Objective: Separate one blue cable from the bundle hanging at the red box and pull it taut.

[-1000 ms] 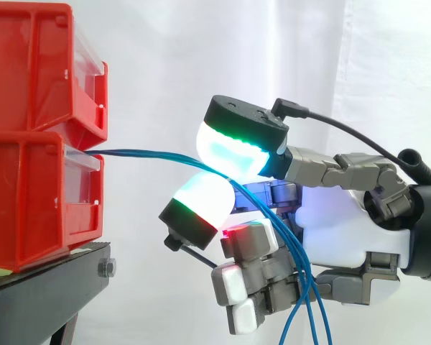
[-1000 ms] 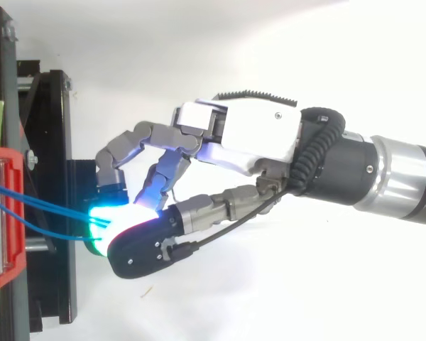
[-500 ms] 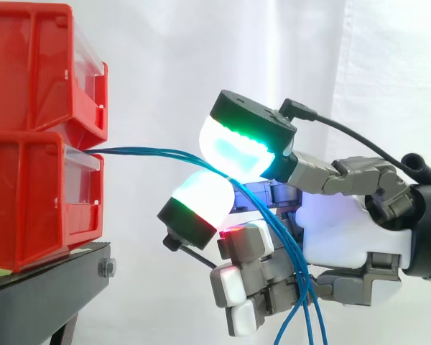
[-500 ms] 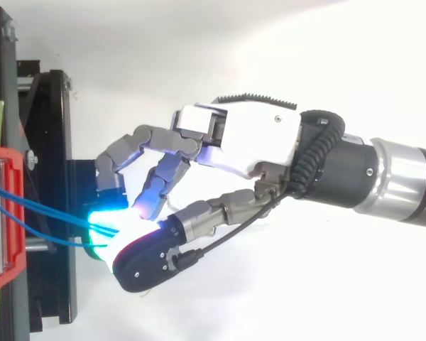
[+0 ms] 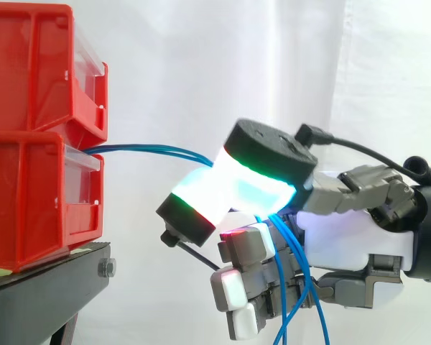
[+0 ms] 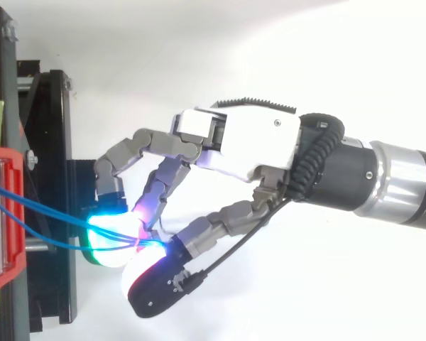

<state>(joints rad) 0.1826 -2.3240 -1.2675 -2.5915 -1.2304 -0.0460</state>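
Between its newly closed fingertips (image 5: 201, 198), the hand (image 5: 345, 237) is pinching several blue cables (image 5: 151, 148), likely none singled out yet.

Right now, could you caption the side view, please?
Hand pinches blue cables between glowing pads beside stacked red bins.

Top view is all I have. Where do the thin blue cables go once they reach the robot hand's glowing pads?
Observer: From the side, past the hand's touching pads, the thin blue cables hang down alongside its curled fingers and off the bottom edge.
Operator: Which bin do they leave?
Observer: They exit at the top front of the lower red plastic bin, just beneath the upper red plastic bin.
Operator: Taut yet?
Observer: No; between bin and pads they bow slightly upward rather than run straight.
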